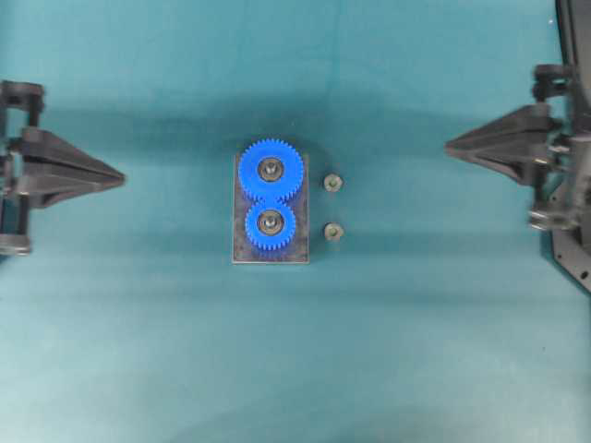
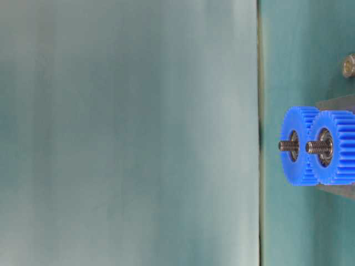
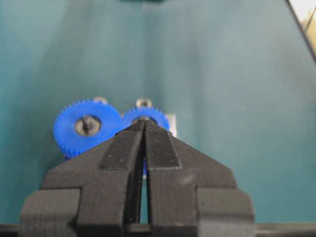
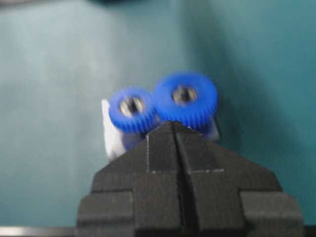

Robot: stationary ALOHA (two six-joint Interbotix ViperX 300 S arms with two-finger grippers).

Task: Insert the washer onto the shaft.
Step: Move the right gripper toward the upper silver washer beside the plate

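A grey plate (image 1: 240, 254) in the middle of the table carries two meshed blue gears, a larger one (image 1: 271, 169) and a smaller one (image 1: 270, 222). A threaded steel shaft (image 2: 287, 146) sticks up through each. Two small grey metal rings (image 1: 332, 183) (image 1: 333, 232) lie on the table just right of the plate; I cannot tell which is the washer. My left gripper (image 1: 120, 177) hovers at the far left, shut and empty, with its tips meeting (image 3: 144, 121). At the far right my right gripper (image 1: 450, 146) is also shut and empty (image 4: 173, 123).
The teal table top (image 1: 295, 369) stretches on all sides of the plate. The right arm's black base (image 1: 572, 249) stands at the right edge. Both grippers are well apart from the gears.
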